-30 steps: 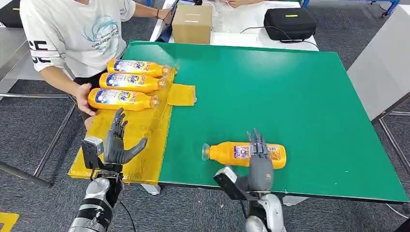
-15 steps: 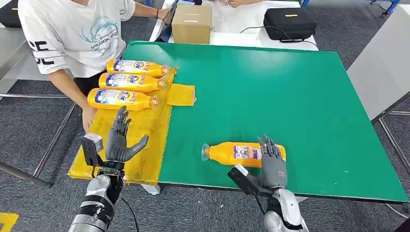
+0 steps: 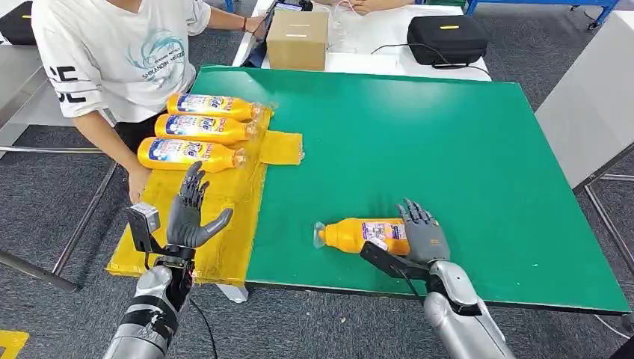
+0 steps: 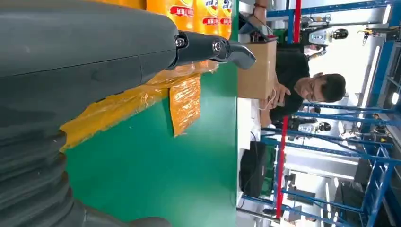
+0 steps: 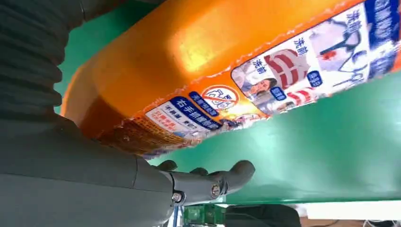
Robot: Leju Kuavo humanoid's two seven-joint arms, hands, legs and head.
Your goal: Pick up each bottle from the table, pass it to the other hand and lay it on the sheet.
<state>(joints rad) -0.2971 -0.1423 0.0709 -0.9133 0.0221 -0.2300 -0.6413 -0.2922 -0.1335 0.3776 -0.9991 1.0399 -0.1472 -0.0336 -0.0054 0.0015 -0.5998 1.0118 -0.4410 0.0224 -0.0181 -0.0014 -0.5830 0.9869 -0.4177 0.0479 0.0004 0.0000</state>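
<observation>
An orange bottle [image 3: 357, 234] lies on its side on the green table [image 3: 448, 149] near the front edge, cap to the left. My right hand [image 3: 425, 236] lies over its base end, fingers spread. In the right wrist view the bottle [image 5: 213, 52] is close against the palm, and the thumb [image 5: 213, 182] stands apart from it with green table between. My left hand [image 3: 191, 215] hovers open, fingers up, above the yellow sheet [image 3: 224, 224]. Three more orange bottles [image 3: 192, 154] lie side by side on the sheet's far end.
A person in a white shirt [image 3: 112, 52] stands at the sheet's far left, one hand [image 3: 137, 183] hanging by its edge. A cardboard box [image 3: 297, 39] and a black case [image 3: 447, 36] sit on the white table behind. A grey table [image 3: 591, 112] flanks the right.
My right arm swung to the right, so the hand now covers the bottle's base end instead of its middle. The person's hand left the nearest bottle on the sheet. My left hand rose slightly.
</observation>
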